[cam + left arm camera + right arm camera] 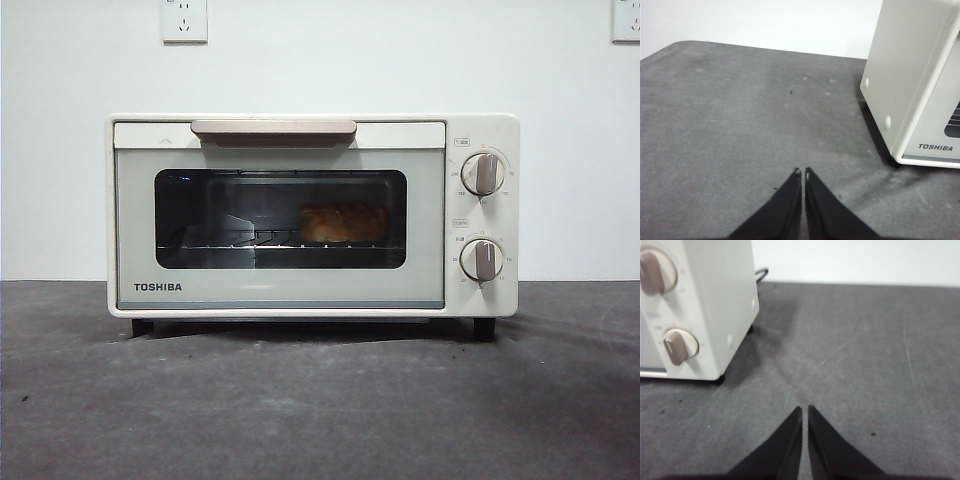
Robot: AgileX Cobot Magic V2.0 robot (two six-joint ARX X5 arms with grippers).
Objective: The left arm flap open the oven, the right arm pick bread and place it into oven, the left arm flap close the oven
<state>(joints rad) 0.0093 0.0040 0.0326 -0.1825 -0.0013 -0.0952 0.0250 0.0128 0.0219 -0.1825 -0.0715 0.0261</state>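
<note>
The cream-white TOSHIBA oven point(280, 290) stands mid-table with its glass door shut and the beige handle point(273, 128) up. Behind the window, the golden-brown bread point(342, 222) lies on the rack, right of centre. My left gripper point(803, 173) hovers over the grey table off the oven's left side point(905, 75), jaws shut and holding nothing. On the other side, near the knobs point(677, 346), my right gripper point(804, 410) also rests shut and empty above bare table. Neither arm appears in the front view.
A grey felt-like table point(320, 400) spreads in front of and beside the oven. A white wall with two power sockets point(184, 20) stands behind. A dark cable point(761, 273) leaves the oven's back.
</note>
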